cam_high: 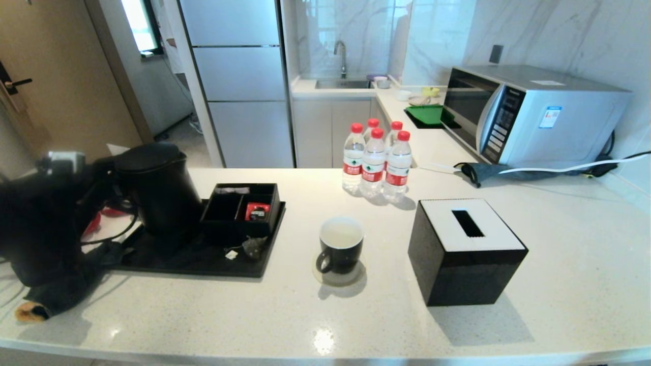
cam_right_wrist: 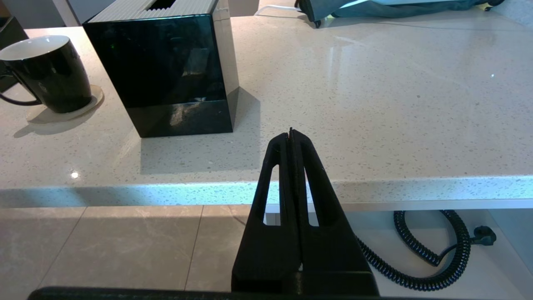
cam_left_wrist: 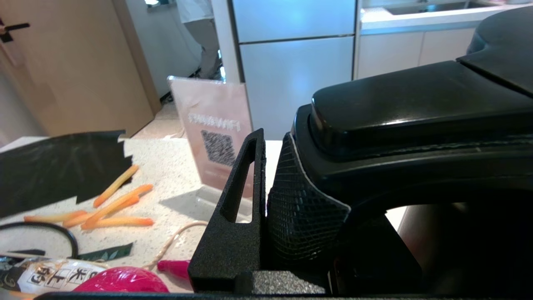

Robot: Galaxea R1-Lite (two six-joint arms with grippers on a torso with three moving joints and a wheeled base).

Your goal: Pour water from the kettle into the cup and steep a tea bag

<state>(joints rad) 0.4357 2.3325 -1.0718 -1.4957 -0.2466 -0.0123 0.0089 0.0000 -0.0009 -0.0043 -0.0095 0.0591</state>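
Kettle (cam_high: 160, 190) upright on the black tray (cam_high: 152, 262) near the counter's (cam_high: 559, 264) left edge, lid on, spout turned toward the mug's side; seemingly about to be lifted for pouring, judging by the empty cup (cam_high: 341, 245). Left gripper (cam_left_wrist: 266, 200) at the kettle's loop handle, one finger (cam_left_wrist: 237, 208) on the outer side and a meshed pad against the handle's bend, so jaws closed on the handle; whether firmly clamped or still tightening, hard to tell. Cup out on a round coaster (cam_high: 339, 277) toward the counter's front edge, between tray and black tissue box (cam_high: 465, 251), handle turned toward the front-left, no water inside the white interior. Tea bag (cam_high: 253, 246) lying on the tray's front right part, just ahead of the compartment box (cam_high: 241, 208), with its white tag (cam_high: 231, 254) beside it on the string; not yet in the cup, so steeping still to come. Right gripper (cam_right_wrist: 291, 137) parked off the counter's front edge, above its level, jaws pressed together on nothing, likely kept clear of the pouring side. Bottles (cam_high: 375, 161) grouped toward the counter's back edge, well apart from the cup.
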